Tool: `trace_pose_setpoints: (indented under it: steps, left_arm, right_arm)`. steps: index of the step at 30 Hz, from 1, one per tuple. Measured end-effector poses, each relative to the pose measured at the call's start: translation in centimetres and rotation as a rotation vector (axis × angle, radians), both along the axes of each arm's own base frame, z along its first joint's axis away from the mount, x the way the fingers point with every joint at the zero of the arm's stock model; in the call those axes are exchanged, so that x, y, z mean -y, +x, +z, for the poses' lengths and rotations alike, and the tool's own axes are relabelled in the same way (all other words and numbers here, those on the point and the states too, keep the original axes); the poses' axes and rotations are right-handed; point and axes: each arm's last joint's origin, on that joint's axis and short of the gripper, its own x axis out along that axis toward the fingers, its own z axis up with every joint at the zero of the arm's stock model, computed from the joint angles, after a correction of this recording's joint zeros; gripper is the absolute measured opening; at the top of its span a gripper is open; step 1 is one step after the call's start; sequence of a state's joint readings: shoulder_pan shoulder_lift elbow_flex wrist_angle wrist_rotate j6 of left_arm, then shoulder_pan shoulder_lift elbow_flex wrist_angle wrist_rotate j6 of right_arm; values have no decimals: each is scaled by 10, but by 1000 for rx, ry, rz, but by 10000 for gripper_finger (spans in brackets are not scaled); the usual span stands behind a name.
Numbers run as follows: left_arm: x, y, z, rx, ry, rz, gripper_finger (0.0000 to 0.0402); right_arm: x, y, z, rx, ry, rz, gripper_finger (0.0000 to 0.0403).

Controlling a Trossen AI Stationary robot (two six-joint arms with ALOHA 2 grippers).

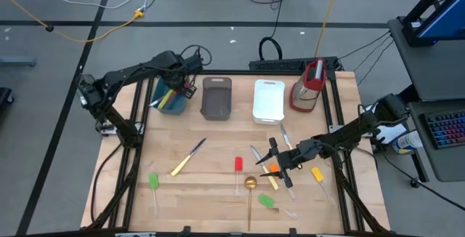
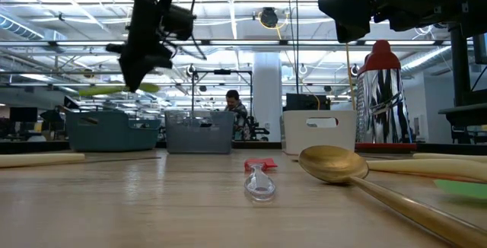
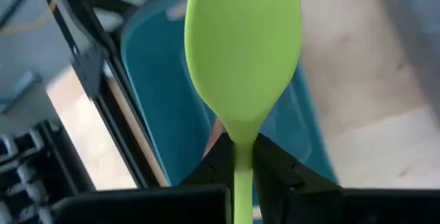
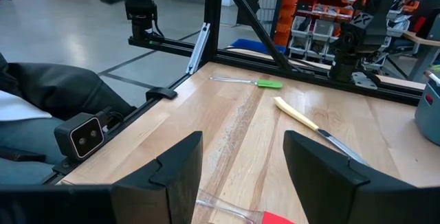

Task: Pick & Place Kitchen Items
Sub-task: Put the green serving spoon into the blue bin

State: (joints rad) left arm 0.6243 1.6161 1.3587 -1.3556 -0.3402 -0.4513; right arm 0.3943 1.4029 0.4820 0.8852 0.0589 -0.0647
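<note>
My left gripper [image 1: 187, 86] hangs over the teal tub [image 1: 172, 100] at the far left of the table, shut on a green silicone spoon [image 3: 242, 52]. In the low view the spoon [image 2: 118, 90] sticks out about level above that tub [image 2: 110, 130]. My right gripper [image 1: 280, 166] stands open and level well above the table's near right part, its fingers [image 4: 179, 165] touching nothing. Round it lie a red spatula [image 1: 237, 166], a gold spoon [image 1: 250, 185], a yellow spatula [image 1: 317, 173] and pale-handled knives [image 1: 256, 154]. A yellow-handled knife [image 1: 187, 157] and a green spatula [image 1: 153, 181] lie to the left. My left gripper pinches the green spoon's handle [image 3: 240, 157] just behind the bowl, between its two fingers. It comes from above, pointing steeply down. The spoon is lifted clear, its bowl [image 3: 242, 45] out past the fingertips over the teal tub.
A grey tub [image 1: 216, 97], a white tub [image 1: 268, 100] and a red-and-clear jug [image 1: 309, 86] stand in a row along the far edge. Another green spatula [image 1: 267, 201] lies near the front edge. Black frame rails [image 1: 134, 121] run along both table sides.
</note>
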Motion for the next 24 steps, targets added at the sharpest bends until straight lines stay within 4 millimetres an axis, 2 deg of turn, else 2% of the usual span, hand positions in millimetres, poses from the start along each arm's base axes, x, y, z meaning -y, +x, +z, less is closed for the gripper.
trace_pose_setpoints:
  steps: [6, 9, 17, 24]
  left_arm:
    - [2, -10, -30, -55, -50, 18, 19]
    - [2, -11, -38, -53, -51, -5, 27]
    - [-13, -6, -40, 53, 24, -21, 23]
    - [-24, -10, -40, 120, -2, 11, 27]
  right_arm:
    - [0, 0, 0, 0, 0, 0, 196]
    - [0, 0, 0, 0, 1, 0, 196]
    - [0, 0, 0, 1, 1, 0, 196]
    - [0, 0, 0, 0, 1, 3, 196]
